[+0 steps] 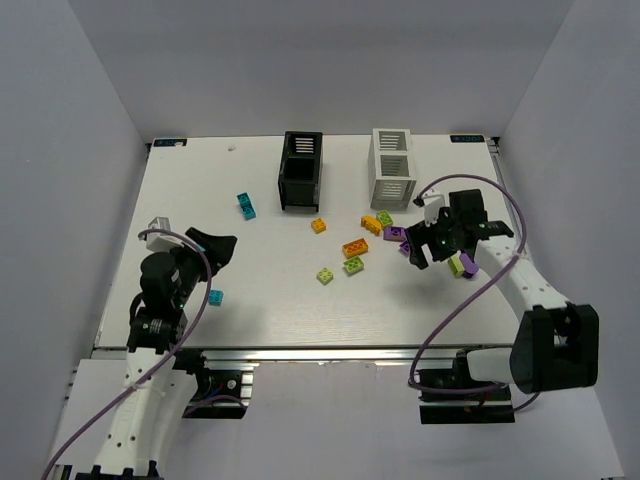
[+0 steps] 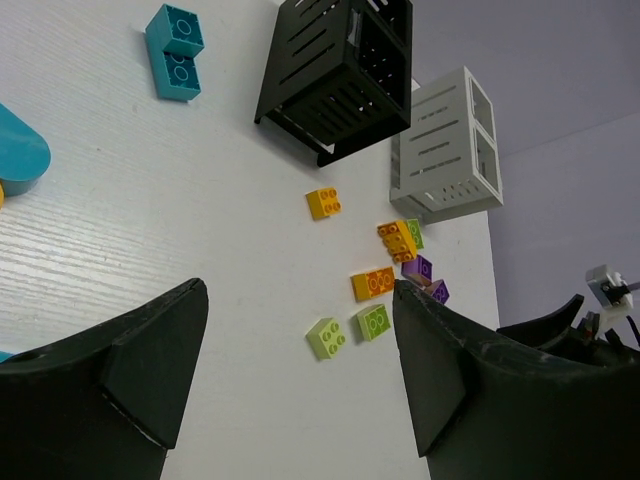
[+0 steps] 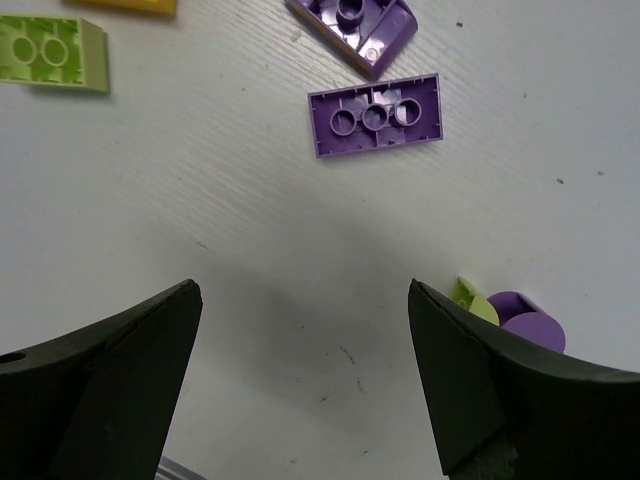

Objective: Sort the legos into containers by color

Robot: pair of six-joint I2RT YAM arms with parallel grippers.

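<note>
The black container [image 1: 300,170] and the white container [image 1: 393,167] stand at the back of the table. Orange, lime and purple legos [image 1: 355,246] lie scattered in front of them. One cyan lego [image 1: 246,206] lies left of the black container, another [image 1: 215,297] near my left arm. My left gripper [image 1: 212,250] [image 2: 300,290] is open and empty above bare table, its view taking in a lime lego [image 2: 327,338] and an orange one [image 2: 374,283]. My right gripper [image 1: 420,248] [image 3: 300,290] is open and empty, hovering just short of an upturned purple lego [image 3: 376,115].
A lime and a purple piece [image 1: 461,264] lie just right of the right gripper, by its right finger [image 3: 500,370] in the wrist view. The table's right edge is close to the right arm. Grey walls enclose the table on three sides.
</note>
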